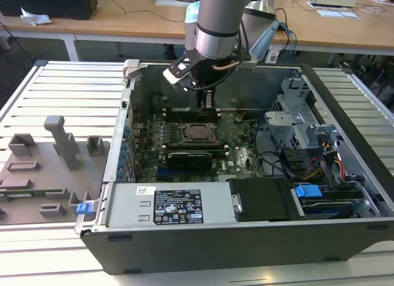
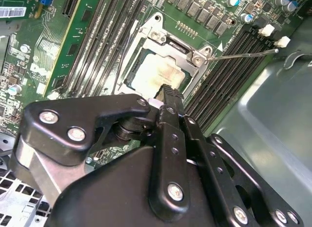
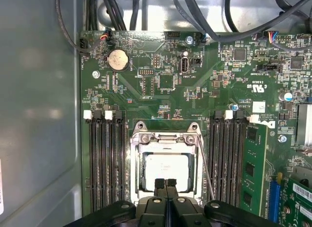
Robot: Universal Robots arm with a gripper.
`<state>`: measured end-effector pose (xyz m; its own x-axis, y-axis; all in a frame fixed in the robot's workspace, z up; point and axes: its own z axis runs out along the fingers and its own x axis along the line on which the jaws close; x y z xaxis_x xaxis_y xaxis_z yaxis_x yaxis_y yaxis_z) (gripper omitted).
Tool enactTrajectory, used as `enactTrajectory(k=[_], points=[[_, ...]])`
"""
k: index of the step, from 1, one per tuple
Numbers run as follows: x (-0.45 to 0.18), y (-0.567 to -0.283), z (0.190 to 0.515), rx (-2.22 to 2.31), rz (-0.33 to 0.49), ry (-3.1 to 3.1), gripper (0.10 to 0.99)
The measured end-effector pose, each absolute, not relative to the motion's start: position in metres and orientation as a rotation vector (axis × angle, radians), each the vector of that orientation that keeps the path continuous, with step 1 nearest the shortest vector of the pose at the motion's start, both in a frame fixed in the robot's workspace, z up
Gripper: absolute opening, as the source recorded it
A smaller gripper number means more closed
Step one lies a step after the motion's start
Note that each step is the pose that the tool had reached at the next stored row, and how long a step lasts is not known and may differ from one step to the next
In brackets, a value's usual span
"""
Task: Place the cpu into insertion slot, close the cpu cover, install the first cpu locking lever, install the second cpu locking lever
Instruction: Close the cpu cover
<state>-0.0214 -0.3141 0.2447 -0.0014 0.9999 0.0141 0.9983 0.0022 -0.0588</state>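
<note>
The cpu (image 3: 167, 171) lies flat in the insertion slot (image 1: 185, 133) on the green motherboard (image 3: 161, 80), its pale metal top showing through the window of the cpu cover (image 3: 165, 138). The cover lies down over the chip in both wrist views, its frame (image 2: 171, 41) silvery. A thin wire locking lever (image 2: 243, 53) sticks out sideways from the socket's corner over the memory slots; in the first wrist view the lever (image 3: 205, 168) runs along the socket's side. My gripper (image 3: 165, 182) hovers at the socket's edge, shut with nothing between its fingers (image 2: 168, 95).
Black memory slots (image 3: 105, 158) flank the socket on both sides. A long black card (image 1: 191, 158) sits in front of it. The case holds a power supply (image 1: 178, 206), a drive cage (image 1: 295, 123) and cables (image 1: 289, 163). A grey fixture (image 1: 55, 157) lies at the exterior view's left.
</note>
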Motion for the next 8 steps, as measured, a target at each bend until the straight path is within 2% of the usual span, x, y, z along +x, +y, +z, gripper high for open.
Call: enactTrajectory(k=[8], points=[[-0.0214,-0.3141,0.2506,-2.183,0.049,-2.187,0.106]])
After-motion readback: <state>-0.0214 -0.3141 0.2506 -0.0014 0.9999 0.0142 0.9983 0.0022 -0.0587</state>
